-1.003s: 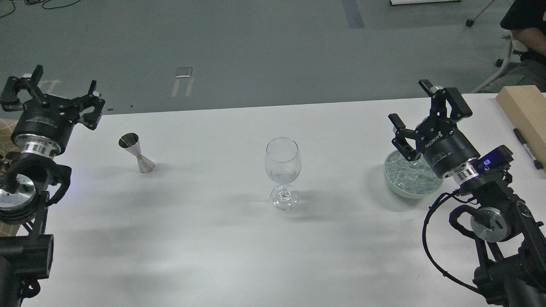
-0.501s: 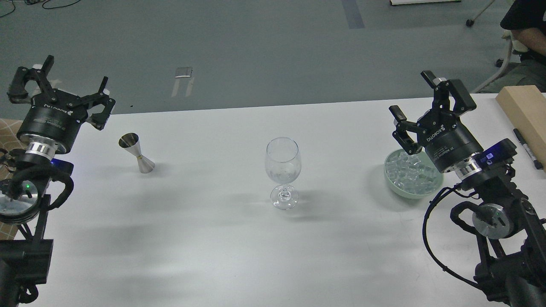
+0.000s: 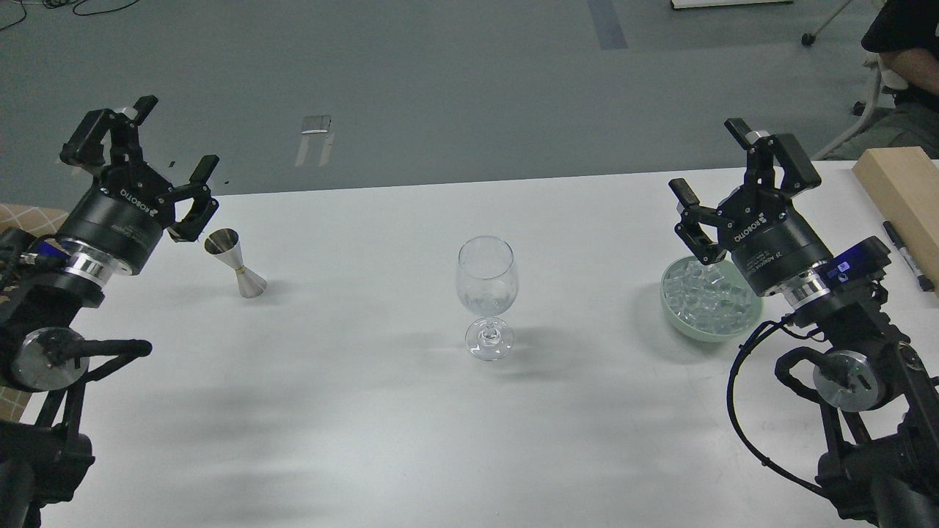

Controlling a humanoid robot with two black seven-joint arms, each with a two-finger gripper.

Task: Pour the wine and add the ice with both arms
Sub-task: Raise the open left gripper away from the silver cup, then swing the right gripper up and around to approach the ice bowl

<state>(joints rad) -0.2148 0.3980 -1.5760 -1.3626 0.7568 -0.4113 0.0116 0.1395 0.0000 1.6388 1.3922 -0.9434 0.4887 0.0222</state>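
Observation:
A clear stemmed wine glass (image 3: 486, 293) stands upright mid-table. A steel jigger (image 3: 236, 262) stands at the left. A pale green bowl (image 3: 678, 323) at the right holds several small clear ice cubes (image 3: 706, 297). My left gripper (image 3: 150, 158) is open and empty, just left of and above the jigger, not touching it. My right gripper (image 3: 726, 172) is open and empty, over the far side of the bowl, with its lower fingers well above the ice.
A wooden block (image 3: 906, 191) and a black marker (image 3: 906, 253) lie at the table's right edge. The white table's (image 3: 367, 411) far edge runs just behind both grippers. A seated person (image 3: 906, 44) is at the top right.
My left gripper has swung right toward the jigger and turned. My right gripper has risen slightly over the ice bowl. Both stay open.

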